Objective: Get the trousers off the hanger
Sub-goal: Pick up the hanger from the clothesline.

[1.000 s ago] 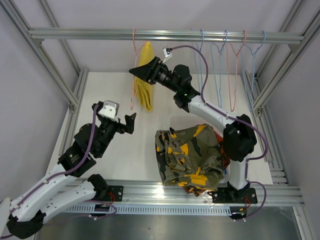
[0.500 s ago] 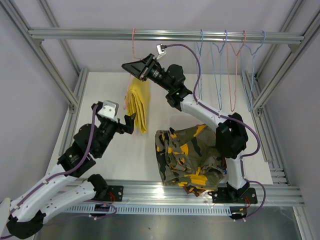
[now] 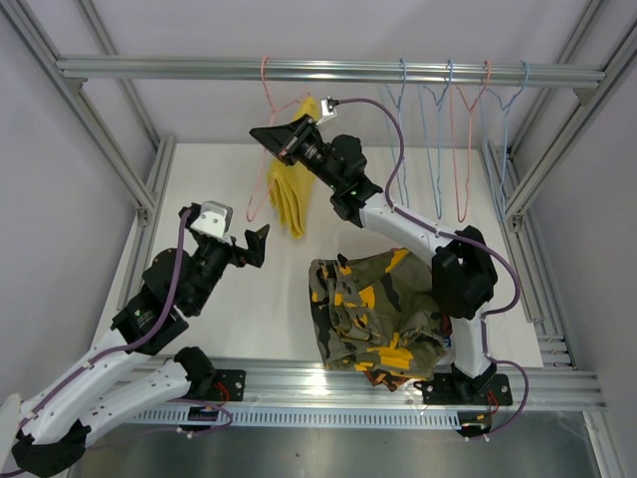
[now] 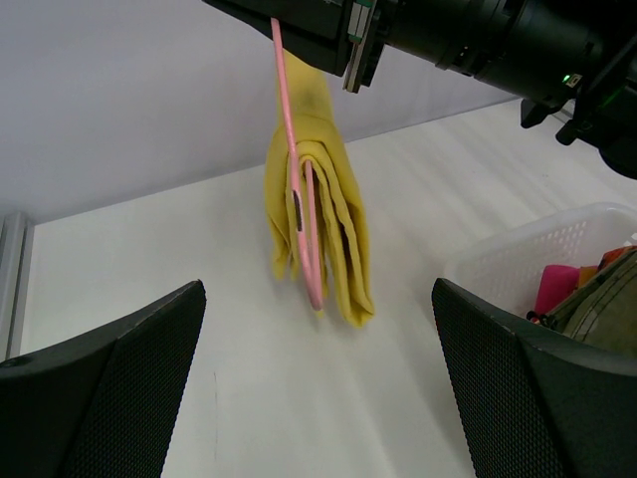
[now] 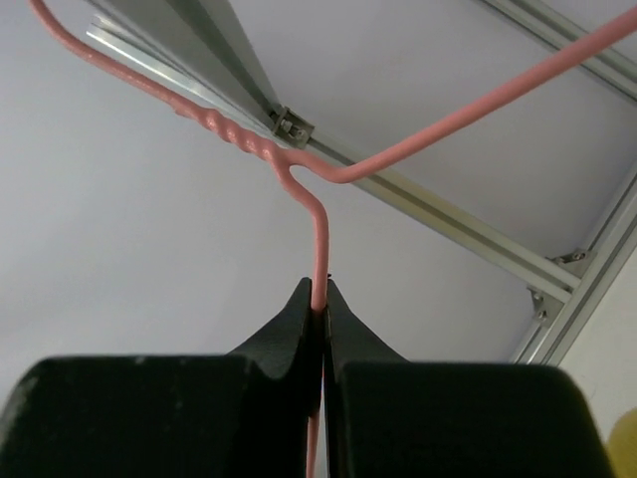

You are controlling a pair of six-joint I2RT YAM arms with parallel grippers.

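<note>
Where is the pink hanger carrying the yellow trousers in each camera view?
Top external: upper centre-left, the pink hanger hangs below the rail, at the right gripper.
Left wrist: top centre, running down along the yellow trousers.
Right wrist: centre, its wire pinched between the shut fingers.
Shared landmark: the right gripper clamped on the hanger wire.

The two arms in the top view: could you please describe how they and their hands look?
Both the left arm and right arm have white links, bulky black joints and a loose purple cable. The left hand and right hand are black, each with two wedge-shaped fingers; the left fingers show fine mesh texture.
</note>
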